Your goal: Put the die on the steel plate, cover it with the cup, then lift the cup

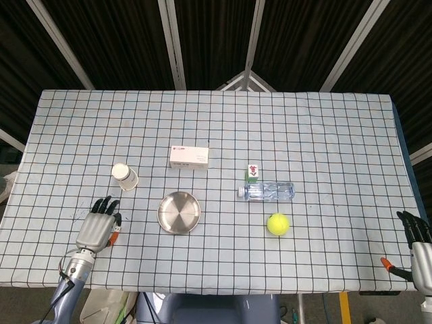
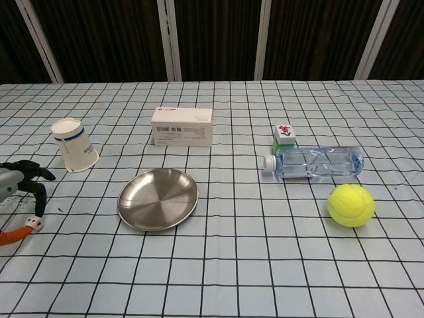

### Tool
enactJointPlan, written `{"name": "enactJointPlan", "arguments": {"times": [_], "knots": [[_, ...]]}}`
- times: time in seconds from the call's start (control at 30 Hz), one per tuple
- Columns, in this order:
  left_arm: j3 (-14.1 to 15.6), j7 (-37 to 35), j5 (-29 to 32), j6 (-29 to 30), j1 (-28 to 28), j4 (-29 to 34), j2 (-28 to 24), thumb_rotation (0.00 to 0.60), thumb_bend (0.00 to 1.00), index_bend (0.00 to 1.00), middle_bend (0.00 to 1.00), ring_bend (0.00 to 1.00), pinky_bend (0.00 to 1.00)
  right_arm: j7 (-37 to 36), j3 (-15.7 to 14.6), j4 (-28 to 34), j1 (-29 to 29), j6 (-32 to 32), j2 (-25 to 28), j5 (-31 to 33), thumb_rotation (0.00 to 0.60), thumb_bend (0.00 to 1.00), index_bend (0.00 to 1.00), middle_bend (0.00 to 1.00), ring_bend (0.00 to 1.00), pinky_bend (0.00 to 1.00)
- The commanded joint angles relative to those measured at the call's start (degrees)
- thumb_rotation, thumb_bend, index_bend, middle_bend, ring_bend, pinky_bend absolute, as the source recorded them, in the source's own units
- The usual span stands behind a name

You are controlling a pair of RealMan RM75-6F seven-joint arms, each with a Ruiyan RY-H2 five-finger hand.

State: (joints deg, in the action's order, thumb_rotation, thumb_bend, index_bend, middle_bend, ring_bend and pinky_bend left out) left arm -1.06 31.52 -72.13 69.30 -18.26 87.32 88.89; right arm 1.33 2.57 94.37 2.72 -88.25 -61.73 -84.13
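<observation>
The die (image 1: 253,171) (image 2: 285,134), a small white-topped green block with a red mark, lies just behind the bottle. The round steel plate (image 1: 179,212) (image 2: 158,199) sits left of centre with nothing on it. A white paper cup (image 1: 125,176) (image 2: 73,153) with a blue band stands behind and left of the plate. My left hand (image 1: 98,227) (image 2: 21,183) rests near the table's front left, fingers apart, holding a small white thing, well short of the cup. At the front right edge my right hand (image 1: 418,250) shows only in the head view, fingers apart and empty.
A white carton (image 1: 189,156) (image 2: 182,126) lies behind the plate. A clear water bottle (image 1: 267,192) (image 2: 315,162) lies on its side right of the plate, with a yellow tennis ball (image 1: 277,223) (image 2: 350,205) in front of it. The checked cloth (image 1: 324,135) covers the table.
</observation>
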Motion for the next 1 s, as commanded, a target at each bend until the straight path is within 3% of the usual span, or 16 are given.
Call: {"name": "enactJointPlan", "arguments": {"times": [0.03,0.3,0.47,0.73,1.0], "knots": [[-0.24,-0.93,-1.23,1.09,0.08,0.47,-0.23,0.600,0.53,0.57,0.16,0.00,0.08,0.02,-0.01,0.03,-0.03,0.05,-0.02,-0.03,0.600,0.04,0.11,0.12,0.12,0.05],[-3.26,-0.11,-5.97,2.30,-3.26,4.09,0.13,0.600,0.52,0.57,0.17,0.00,0.09,0.14,-0.04,0.07,-0.04,0.13,-0.07,-0.02,0.600,0.04,0.11,0.12,0.12,0.05],[-7.22,1.93,-5.74,-1.60,-8.60,4.10,4.03,0.600,0.53,0.57,0.18,0.00,0.10,-0.74,0.15,-0.25,0.06,-0.03,0.12,0.22,0.600,0.04,0.11,0.12,0.12,0.05],[-11.91,5.97,1.97,-8.96,-15.79,-1.72,13.52,0.600,0.52,0.57,0.18,0.00,0.10,-1.86,0.51,-0.61,0.28,-0.16,0.47,0.97,0.600,0.04,0.11,0.12,0.12,0.05],[-11.65,8.25,5.78,-9.37,-17.49,-4.43,17.33,0.600,0.52,0.57,0.20,0.00,0.10,-2.64,0.73,-0.52,0.47,-0.58,0.81,0.98,0.600,0.04,0.11,0.12,0.12,0.05]]}}
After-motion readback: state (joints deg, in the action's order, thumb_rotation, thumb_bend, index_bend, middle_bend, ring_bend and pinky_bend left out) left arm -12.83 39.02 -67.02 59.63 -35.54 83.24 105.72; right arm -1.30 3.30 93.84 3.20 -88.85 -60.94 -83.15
